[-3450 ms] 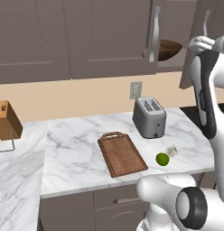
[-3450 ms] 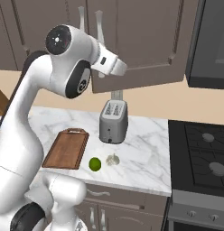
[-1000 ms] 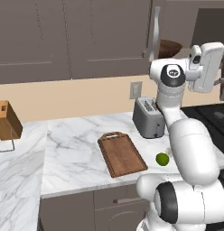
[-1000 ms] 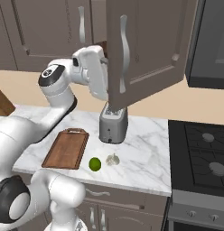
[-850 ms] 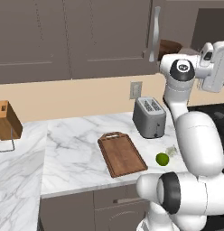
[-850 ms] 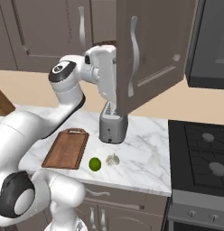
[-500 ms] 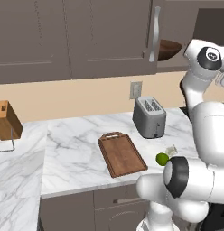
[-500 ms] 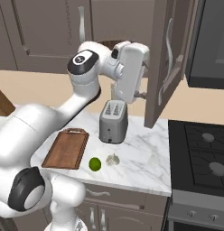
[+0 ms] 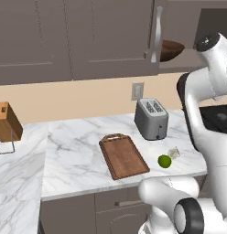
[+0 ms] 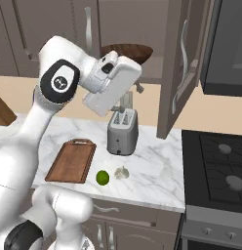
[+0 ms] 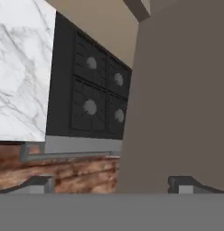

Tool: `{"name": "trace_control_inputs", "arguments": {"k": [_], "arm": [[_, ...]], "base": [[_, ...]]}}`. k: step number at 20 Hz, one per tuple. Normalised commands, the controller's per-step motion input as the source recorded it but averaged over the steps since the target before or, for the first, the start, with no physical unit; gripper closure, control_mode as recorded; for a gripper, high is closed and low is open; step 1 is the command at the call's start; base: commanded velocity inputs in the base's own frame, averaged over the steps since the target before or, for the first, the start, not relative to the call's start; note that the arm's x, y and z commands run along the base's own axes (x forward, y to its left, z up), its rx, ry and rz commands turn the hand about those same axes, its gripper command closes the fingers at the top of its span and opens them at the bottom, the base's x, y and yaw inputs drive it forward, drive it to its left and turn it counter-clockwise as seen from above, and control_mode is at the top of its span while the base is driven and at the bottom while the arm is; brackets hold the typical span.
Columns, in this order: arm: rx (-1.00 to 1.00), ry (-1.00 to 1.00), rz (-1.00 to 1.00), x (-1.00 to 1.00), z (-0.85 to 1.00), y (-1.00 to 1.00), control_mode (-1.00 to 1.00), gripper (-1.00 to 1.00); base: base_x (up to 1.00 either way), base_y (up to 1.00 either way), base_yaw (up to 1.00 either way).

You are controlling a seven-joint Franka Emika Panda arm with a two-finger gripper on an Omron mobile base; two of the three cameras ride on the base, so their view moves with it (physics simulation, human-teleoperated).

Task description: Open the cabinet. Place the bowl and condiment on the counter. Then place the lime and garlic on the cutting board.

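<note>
Marble counter (image 10: 157,171), lower centre: lime (image 10: 102,177), garlic (image 10: 122,173). Open cabinet (image 10: 184,63), top centre: bowl (image 10: 127,51), wooden, likely rigid and light; grasp at rim. Gripper (image 10: 137,87), centre: fingers spread, empty.

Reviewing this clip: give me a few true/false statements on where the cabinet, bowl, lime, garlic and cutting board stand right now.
1. The cabinet door stands open. True.
2. The bowl is on the counter. False: it sits inside the cabinet.
3. The lime lies on the cutting board. False: it lies on the counter beside the board.
4. The garlic lies near the lime, in front of the toaster. True.
5. The gripper holds the bowl. False: it is open and empty.
</note>
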Motion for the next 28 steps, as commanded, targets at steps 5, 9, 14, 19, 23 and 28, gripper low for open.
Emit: {"name": "trace_control_inputs", "arguments": {"k": [5,9,14,19,23,28], "arm": [[0.41,-0.15,0.67,0.14,0.05,0.62,-1.0,-1.0],[0.41,-0.15,0.54,0.35,0.39,0.69,-1.0,-1.0],[0.29,-0.12,0.33,0.25,0.56,1.0,-1.0,-1.0],[0.27,-0.24,0.14,0.46,0.38,1.0,-1.0,-1.0],[0.28,-0.24,-0.11,0.55,0.1,0.64,-1.0,-1.0],[0.23,-0.09,-0.28,0.55,0.15,0.26,-1.0,-1.0]], "base": [[0.0,0.0,0.0],[0.0,0.0,0.0],[0.0,0.0,0.0],[0.0,0.0,0.0],[0.0,0.0,0.0],[0.0,0.0,0.0]]}}
